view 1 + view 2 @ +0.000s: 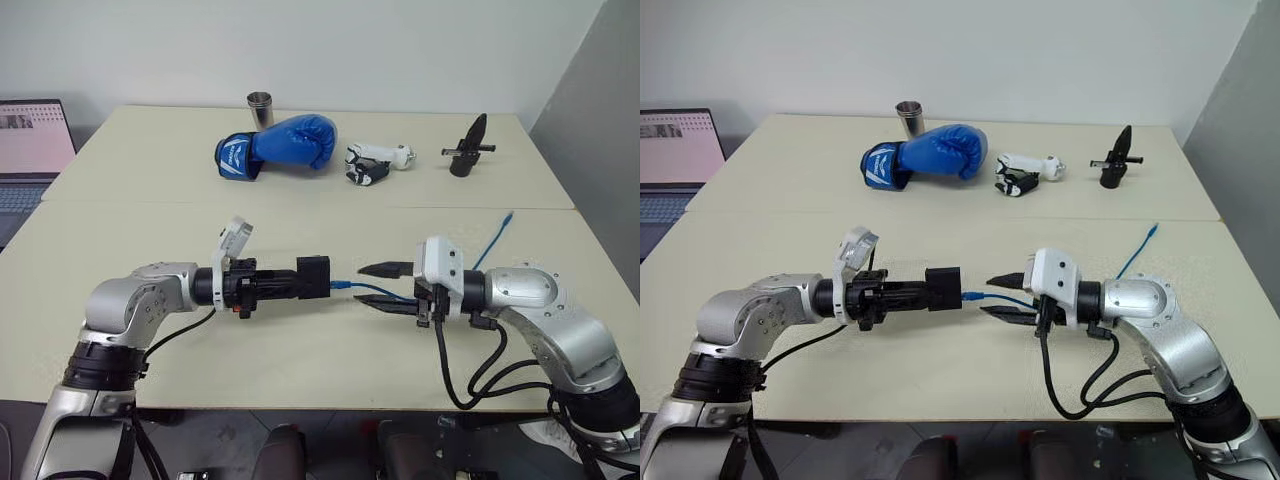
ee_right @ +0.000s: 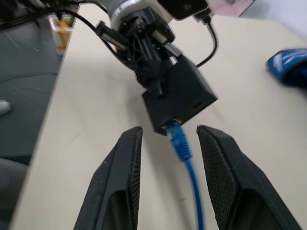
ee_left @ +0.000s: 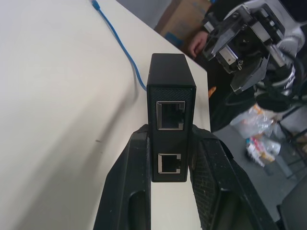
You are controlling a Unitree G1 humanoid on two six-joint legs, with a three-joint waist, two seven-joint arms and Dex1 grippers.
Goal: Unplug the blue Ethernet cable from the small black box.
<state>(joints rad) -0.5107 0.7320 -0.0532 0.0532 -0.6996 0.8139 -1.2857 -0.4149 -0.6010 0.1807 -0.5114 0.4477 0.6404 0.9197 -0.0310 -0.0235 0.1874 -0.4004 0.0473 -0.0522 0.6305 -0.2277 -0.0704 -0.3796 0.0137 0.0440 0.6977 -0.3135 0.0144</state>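
Note:
My left gripper (image 1: 303,278) is shut on the small black box (image 1: 314,277) and holds it level above the table. Two empty ports on the small black box (image 3: 170,124) face the left wrist view. The blue Ethernet cable (image 1: 385,292) trails across the table to its far plug (image 1: 508,216). Its near plug (image 2: 176,136) lies right at the box's lower edge (image 2: 177,98); I cannot tell whether it is seated in a port. My right gripper (image 1: 363,284) is open, with one finger on each side of the cable and neither touching it.
At the back of the table lie a blue boxing glove (image 1: 280,145), a metal cup (image 1: 259,108), a white and black object (image 1: 375,163) and a pointed black clamp-like object (image 1: 468,148). A laptop (image 1: 30,150) stands at the far left.

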